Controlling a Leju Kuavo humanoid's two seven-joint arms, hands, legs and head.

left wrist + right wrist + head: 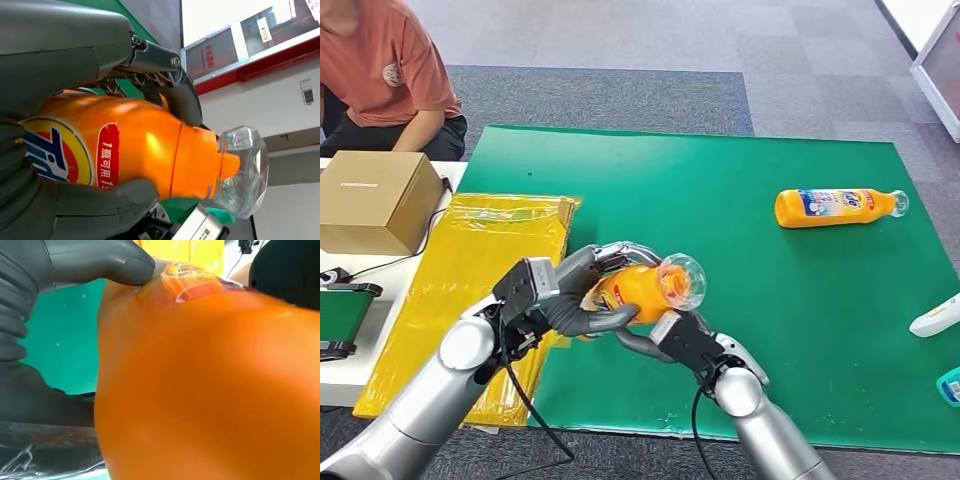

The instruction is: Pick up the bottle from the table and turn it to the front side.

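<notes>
Above the near edge of the green mat [743,180], the left hand [580,290] wraps the body of the orange bottle [641,290], thumb below and fingers over the top, holding it on its side clear of the counter with its clear cap [684,278] toward the camera. The right hand [675,335] comes up beneath the bottle, thumb against it, apparently to help turn the label to the front. A second bottle [837,207] lies far across the mat.
</notes>
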